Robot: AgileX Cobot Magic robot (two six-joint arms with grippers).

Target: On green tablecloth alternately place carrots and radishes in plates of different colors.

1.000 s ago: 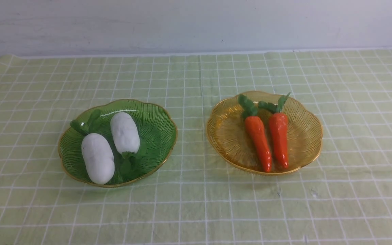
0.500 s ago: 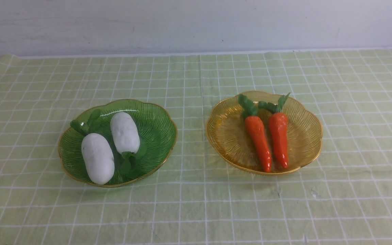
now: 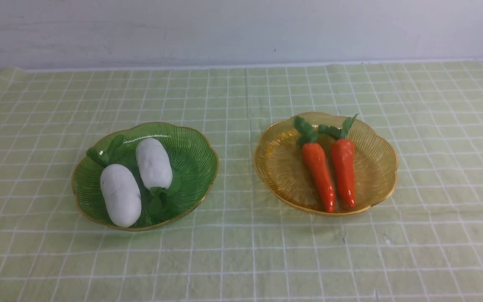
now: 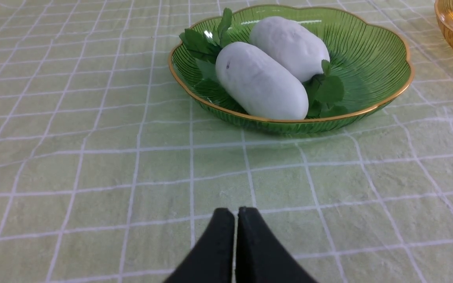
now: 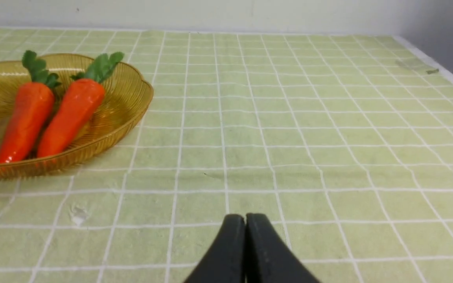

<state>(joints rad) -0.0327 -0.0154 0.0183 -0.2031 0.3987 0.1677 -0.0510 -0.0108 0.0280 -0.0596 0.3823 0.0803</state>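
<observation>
I am holding my left arm still and moving my right arm over the green tablecloth [image 3: 241, 260], left gripper [image 4: 236, 214] and right gripper [image 5: 245, 220] pressed together and empty; radishes [image 3: 120, 195] fill the green plate [image 3: 195, 151], carrots [image 3: 318, 176] the amber plate [image 3: 375, 142], so backing clear suffices.

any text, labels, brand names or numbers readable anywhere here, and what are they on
None: no view shows any readable text.
Green plate and amber plate: only ribbing and gold rims, no mark.
Radishes and carrots: plain surfaces, no label.
Green tablecloth: only a white grid, no print.
Left end effector and right end effector: plain black, no marking.
Wall: only faint specks.
</observation>
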